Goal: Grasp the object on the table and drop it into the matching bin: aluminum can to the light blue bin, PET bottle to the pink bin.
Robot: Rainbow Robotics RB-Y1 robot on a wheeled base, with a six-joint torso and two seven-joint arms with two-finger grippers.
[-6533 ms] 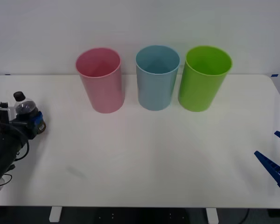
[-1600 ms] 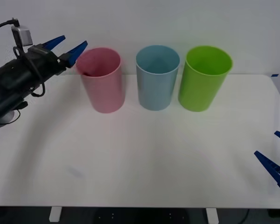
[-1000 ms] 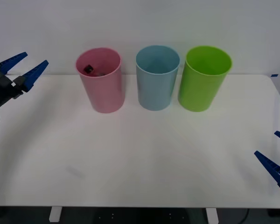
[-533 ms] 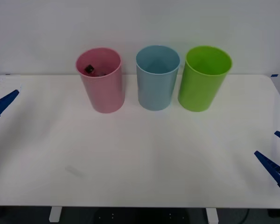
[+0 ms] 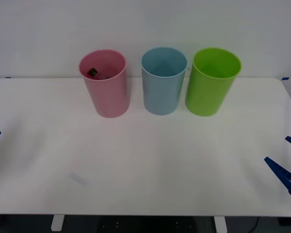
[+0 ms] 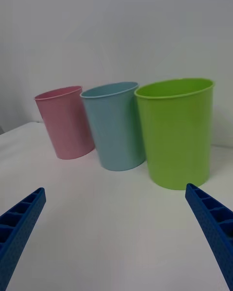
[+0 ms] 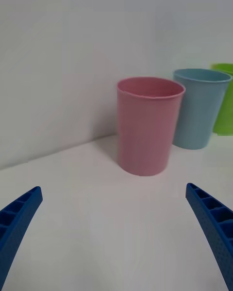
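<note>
Three bins line the back of the white table [image 5: 145,160] against a plain wall: pink bin [image 5: 106,92], light blue bin [image 5: 162,87], green bin [image 5: 211,90]. PET bottle [image 5: 92,73] sits down inside the pink one, black cap showing; its tilt I can't make out. Left gripper [image 7: 114,242] and right gripper [image 6: 116,237] both spread wide, raised at the table's sides.

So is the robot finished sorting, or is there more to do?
It looks finished. The bottle lies inside the pink bin, its matching one. Nothing is in hand: the left tool and right tool are both open and empty, at the table edges. Nothing is left on the tabletop to sort.
</note>
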